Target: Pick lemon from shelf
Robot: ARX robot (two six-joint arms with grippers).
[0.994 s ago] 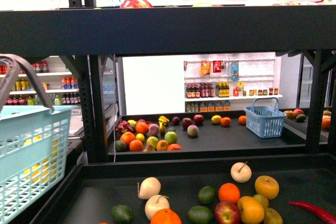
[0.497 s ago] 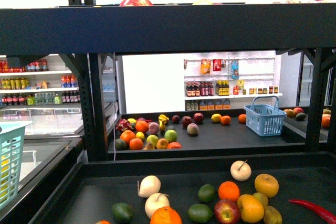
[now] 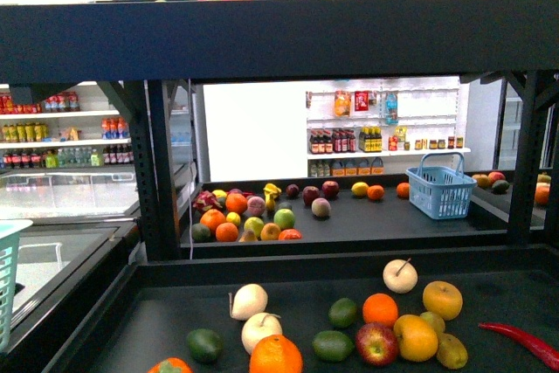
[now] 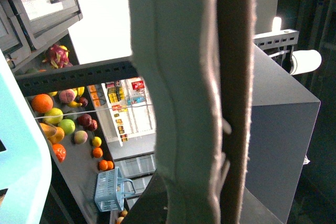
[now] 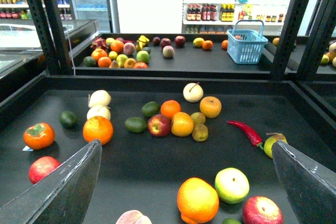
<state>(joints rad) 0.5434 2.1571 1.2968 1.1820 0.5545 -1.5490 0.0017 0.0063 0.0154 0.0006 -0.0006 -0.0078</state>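
The lemon [image 3: 359, 189] lies on the farther tray of the black shelf [image 3: 279, 41], close to that tray's back edge and right of its middle. It is just beside an orange [image 3: 376, 191], which sits on its right. A blue basket [image 3: 441, 191] stands further right on the same tray.

The right gripper [image 5: 185, 144] hangs over the front part of the near tray with its jaws wide apart and nothing between them. In the right wrist view the lemon [image 5: 198, 41] is well apart from the jaws, beyond the near tray's back edge and roughly in line with the gap between them. A cluster of fruit on the near tray lies between, including a red apple [image 5: 159, 125] and a red chilli [image 5: 244, 131].

A basket's handle crosses the left wrist view at close range, and I cannot tell how the left gripper's jaws stand. A teal basket [image 3: 7, 281] shows at the left edge of the front view.
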